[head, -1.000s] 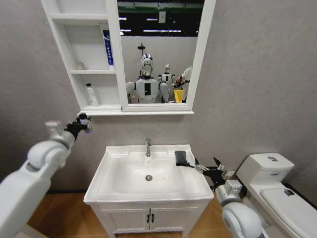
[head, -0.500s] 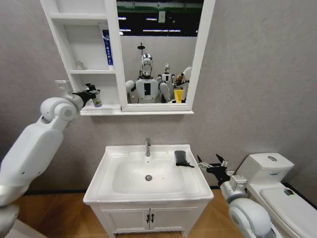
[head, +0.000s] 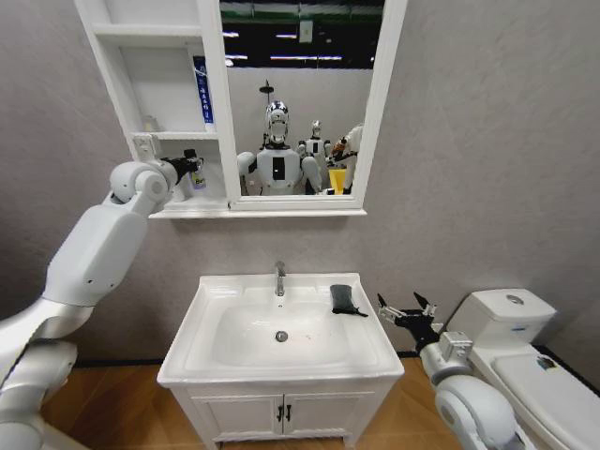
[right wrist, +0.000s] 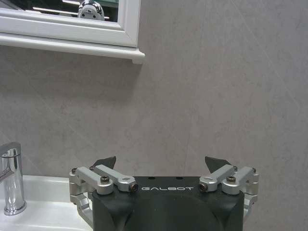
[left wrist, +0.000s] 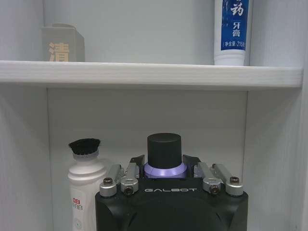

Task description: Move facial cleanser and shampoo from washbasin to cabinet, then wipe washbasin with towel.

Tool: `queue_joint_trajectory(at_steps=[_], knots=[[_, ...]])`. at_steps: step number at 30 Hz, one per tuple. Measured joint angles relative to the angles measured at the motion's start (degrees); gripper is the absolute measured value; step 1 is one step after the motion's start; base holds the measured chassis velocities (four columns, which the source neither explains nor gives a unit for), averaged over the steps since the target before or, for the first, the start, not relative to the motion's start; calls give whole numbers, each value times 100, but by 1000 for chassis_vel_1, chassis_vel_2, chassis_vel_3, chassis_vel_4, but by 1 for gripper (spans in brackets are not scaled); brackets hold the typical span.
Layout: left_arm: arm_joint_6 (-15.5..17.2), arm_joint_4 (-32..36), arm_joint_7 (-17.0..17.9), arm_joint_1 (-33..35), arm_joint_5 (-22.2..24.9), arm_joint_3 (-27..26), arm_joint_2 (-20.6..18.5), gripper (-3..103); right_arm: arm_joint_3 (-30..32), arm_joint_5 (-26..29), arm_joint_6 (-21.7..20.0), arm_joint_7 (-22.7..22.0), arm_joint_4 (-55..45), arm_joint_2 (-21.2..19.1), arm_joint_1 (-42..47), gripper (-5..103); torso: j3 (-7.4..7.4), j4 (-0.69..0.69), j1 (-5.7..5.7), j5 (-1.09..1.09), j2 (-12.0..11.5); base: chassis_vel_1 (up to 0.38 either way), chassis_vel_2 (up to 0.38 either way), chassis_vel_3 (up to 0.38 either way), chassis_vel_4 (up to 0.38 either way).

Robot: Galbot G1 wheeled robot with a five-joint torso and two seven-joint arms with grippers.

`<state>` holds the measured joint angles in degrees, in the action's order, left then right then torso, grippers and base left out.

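the bottle with a black cap and lilac collar (left wrist: 164,153) sat clamped between the fingers of the left tool (head: 187,167), held inside the lowest compartment of the white wall-hung cabinet of three open shelves (head: 123,77), in the upper left of the head frame. just beside it on that shelf stood a white bottle with a black bristly top (left wrist: 85,180); i could not tell whether the two touched. on the shelf above stood a white tube with blue lettering (left wrist: 233,31) and a small grey box (left wrist: 62,43).

this looked like the placing step for the second of the two toiletries, since the white rectangular ceramic washbasin (head: 211,302) in the lower centre carried no bottles, only the small dark grey-black folded towel (head: 343,299) on its rim to the right of the chrome tap (head: 279,278).

the right tool (head: 409,314) hung with its fingers spread apart, near the towel, low right of the frame beside the white toilet (head: 525,356).

the next move would call for lowering the bottle until its base met the shelf, then letting go without knocking its neighbour.
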<state>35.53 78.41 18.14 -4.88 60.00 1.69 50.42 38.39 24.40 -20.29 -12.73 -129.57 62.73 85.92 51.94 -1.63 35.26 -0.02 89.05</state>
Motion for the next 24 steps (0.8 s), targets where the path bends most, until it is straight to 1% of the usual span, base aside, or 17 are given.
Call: queue_joint_trajectory(at_steps=[2,5,12,16,24], knots=[[1,-93,-75,-43,39,26,49,43,1,-4,0,-22,0,-1,5,100,0,-1,0,2,0,0,0,0,0],[22,-144,-97,-53,80,40,125,43,-3,-11,1,-29,2,0,1,100,0,-2,0,1,0,0,0,0,0],[78,-171,-107,-6,75,56,164,43,-12,-39,13,-32,26,40,-12,100,0,-1,0,1,0,0,0,0,0],[79,-264,-187,15,40,98,181,43,-16,-47,17,-35,26,57,-17,100,0,-2,0,1,0,0,0,0,0],[50,-319,-170,22,41,115,227,43,-10,-47,26,-37,29,48,-22,100,0,-2,0,2,1,0,0,0,0]])
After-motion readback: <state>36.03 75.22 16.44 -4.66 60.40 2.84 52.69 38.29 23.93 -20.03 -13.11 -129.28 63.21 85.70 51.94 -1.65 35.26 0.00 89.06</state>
